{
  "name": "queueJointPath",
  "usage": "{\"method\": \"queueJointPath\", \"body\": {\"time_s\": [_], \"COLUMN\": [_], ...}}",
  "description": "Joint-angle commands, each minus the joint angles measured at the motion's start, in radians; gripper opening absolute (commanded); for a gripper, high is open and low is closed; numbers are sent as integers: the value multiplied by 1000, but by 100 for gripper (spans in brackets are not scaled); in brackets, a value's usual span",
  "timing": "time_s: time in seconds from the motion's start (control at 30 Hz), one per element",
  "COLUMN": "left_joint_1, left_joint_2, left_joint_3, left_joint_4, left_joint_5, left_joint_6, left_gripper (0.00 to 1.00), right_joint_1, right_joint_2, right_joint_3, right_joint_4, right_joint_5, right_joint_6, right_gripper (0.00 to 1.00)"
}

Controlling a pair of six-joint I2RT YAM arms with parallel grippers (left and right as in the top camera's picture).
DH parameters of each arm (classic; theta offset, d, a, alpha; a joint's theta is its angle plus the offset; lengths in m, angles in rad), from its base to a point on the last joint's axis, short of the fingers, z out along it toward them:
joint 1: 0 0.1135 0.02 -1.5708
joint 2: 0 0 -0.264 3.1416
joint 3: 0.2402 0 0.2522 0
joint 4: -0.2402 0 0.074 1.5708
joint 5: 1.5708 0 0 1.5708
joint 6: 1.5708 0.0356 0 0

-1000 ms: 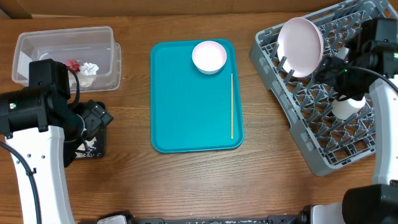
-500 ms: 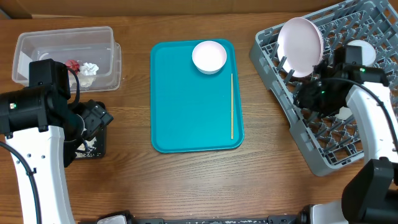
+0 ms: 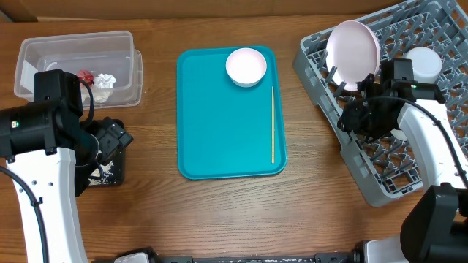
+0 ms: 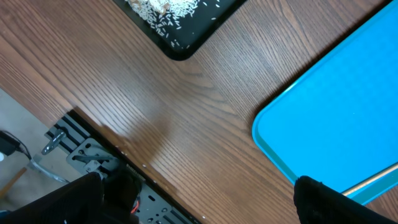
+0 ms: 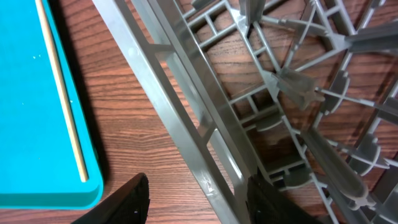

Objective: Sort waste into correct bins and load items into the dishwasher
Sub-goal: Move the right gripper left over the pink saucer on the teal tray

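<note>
Jaws of the right gripper (image 5: 196, 202) are standing apart, gripping nothing, hanging over the near rim of the dish rack (image 5: 186, 118); only their dark tips are showing. Inside the rack, whose far corner is running out of view, the plate (image 3: 352, 55) and white cup (image 3: 423, 63) are sitting. Beside that rim, the wooden stick (image 3: 273, 124) is lying on the teal tray (image 3: 219, 131) with the bowl (image 3: 246, 66). The left gripper (image 4: 199, 199) is hanging wide open over bare table (image 4: 155, 106) between the teal tray and the black tray (image 4: 186, 40), its rice crumbs (image 4: 165, 9) partly cut off. The wrapper (image 3: 85, 76) and napkin (image 3: 107, 80) are lying in the clear tub (image 3: 77, 40).
</note>
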Motion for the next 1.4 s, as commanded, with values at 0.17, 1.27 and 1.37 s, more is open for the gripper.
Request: {"method": "queueJointPath", "body": {"time_s": [0.17,1.27,1.37], "left_joint_1": [0,0,0], "left_joint_2": [5,5,5], "left_joint_3": [-2,-2,-2], "left_joint_4": [0,0,0], "left_joint_5": [-17,-17,-17], "left_joint_6": [-6,-6,-6], "left_gripper": [100,100,100], "right_joint_1": [4,4,9], "right_joint_2": [-2,-2,-2], "right_joint_3": [-3,-68,-68], "right_joint_4": [-8,98,127], "right_joint_5": [-2,-222,-266], "right_joint_6": [11,240,280], "right_gripper": [49,25,21]}}
